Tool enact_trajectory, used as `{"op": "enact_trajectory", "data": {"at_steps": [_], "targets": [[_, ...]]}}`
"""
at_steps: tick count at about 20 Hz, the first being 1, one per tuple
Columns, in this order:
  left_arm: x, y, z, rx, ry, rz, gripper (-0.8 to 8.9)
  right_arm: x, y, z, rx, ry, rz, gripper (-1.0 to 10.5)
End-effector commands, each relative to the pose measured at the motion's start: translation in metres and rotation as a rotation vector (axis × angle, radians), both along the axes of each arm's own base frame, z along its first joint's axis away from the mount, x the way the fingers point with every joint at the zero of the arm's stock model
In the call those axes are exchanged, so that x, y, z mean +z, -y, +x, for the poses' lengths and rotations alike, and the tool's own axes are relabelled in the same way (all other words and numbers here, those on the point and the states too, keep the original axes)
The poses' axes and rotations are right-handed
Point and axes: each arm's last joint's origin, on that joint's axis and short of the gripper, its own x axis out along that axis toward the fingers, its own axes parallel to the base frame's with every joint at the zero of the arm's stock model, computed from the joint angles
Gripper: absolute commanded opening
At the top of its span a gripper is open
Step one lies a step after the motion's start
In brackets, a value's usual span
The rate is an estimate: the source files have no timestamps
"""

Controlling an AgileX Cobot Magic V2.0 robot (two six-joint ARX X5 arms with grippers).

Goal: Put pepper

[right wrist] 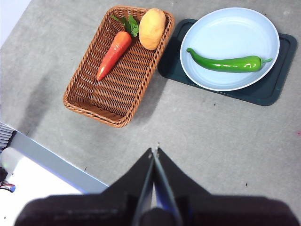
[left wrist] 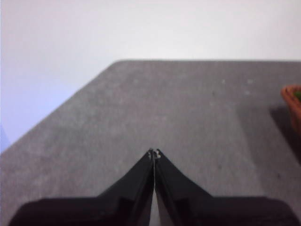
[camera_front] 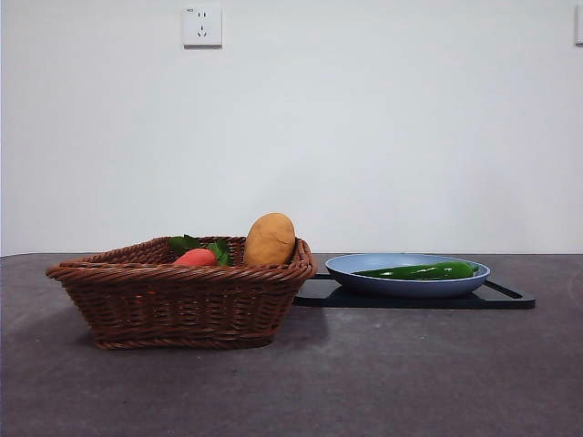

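Observation:
The long glossy green pepper lies in a pale blue plate on a black tray, right of the basket; it also shows in the right wrist view. The wicker basket holds a tan potato and a red-orange carrot with green leaves. My right gripper is shut and empty, high above the bare table, apart from the plate and basket. My left gripper is shut and empty over bare table, with the basket's edge off to one side.
The grey table meets a white wall with a socket. In the right wrist view the table's near edge and a white stand lie beside the basket. The black tray sits close against the basket's corner.

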Motion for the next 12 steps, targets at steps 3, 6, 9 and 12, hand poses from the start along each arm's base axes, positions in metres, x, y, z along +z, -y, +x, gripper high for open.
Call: {"op": "enact_trajectory", "data": {"at_steps": [3,6,9,12], "targets": [[-0.007,-0.0001,-0.0003,-0.003,-0.045,-0.01,0.08,0.002,-0.0002,0.0002,-0.003,-0.011,0.002,0.1],[-0.0053,0.0,0.0,-0.009,-0.027,-0.009,0.08,0.002,-0.0003,0.0002,-0.003,-0.011,0.003,0.1],[-0.0052,0.0002,0.0001,-0.014,-0.026,-0.011,0.08,0.002,-0.0003,0.0002,-0.003,-0.011,0.003,0.1],[-0.0053,0.0002,0.0001,-0.015,-0.026,-0.01,0.08,0.002,-0.0003,0.0002,-0.003,-0.011,0.002,0.1]]}}
